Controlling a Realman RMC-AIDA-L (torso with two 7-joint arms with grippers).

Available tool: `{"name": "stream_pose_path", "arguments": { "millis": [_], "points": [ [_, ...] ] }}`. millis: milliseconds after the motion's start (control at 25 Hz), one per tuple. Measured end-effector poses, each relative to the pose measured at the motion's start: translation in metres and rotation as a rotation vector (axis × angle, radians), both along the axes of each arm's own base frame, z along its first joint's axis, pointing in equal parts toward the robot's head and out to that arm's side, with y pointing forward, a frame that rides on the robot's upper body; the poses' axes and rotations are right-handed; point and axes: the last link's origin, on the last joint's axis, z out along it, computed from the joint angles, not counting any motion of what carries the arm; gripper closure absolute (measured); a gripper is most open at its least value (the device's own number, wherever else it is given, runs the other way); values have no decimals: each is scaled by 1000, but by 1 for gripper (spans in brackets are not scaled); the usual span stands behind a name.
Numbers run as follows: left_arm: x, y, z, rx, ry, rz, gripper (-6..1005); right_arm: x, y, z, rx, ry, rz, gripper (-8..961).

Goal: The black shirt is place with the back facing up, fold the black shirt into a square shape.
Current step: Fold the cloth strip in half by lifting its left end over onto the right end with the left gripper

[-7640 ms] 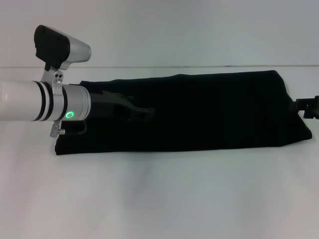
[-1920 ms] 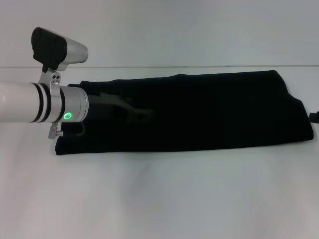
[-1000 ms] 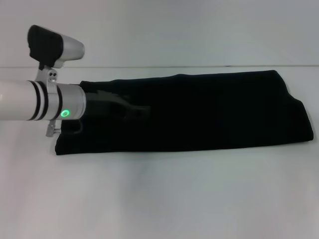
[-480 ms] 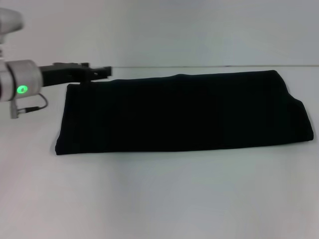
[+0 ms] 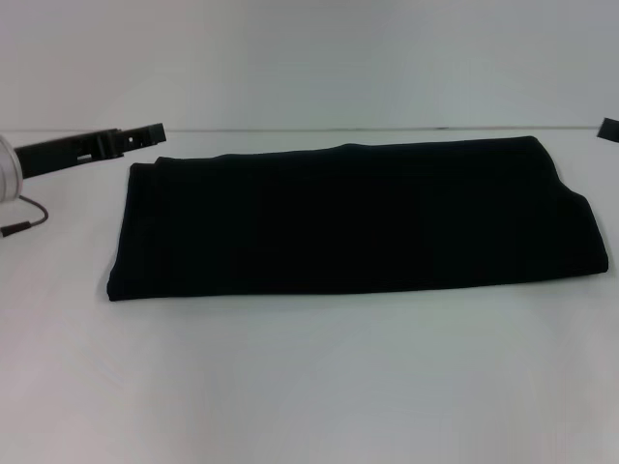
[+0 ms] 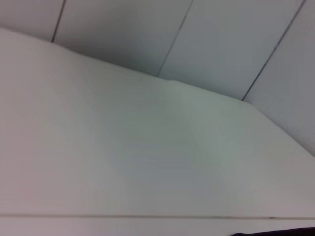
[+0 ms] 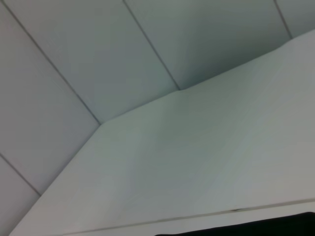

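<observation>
Head view: black shirt (image 5: 353, 217) folded into a long flat band across the middle of the white table (image 5: 309, 387), nearer its far edge. Left end effector (image 5: 145, 133) just off the band's far-left corner, gripping nothing, opening unclear. Right end effector (image 5: 608, 129) barely visible at the table's far right; state unreadable.

Left wrist view: bare table, panelled wall (image 6: 162, 34).

Right wrist view: mostly bare table and panelled wall, shirt edge at the bottom.
</observation>
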Motion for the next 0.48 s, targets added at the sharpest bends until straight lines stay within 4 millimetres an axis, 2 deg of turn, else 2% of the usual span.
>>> {"name": "stream_pose_path", "arguments": {
  "millis": [160,480],
  "points": [
    [-4,-7,-3,-72,-43,67,227,-8,3,-8,-22,2,28,244],
    [-17,-25,-9,-333,1,276,229,-23,9,-24,-85,27,63,248]
  ]
}}
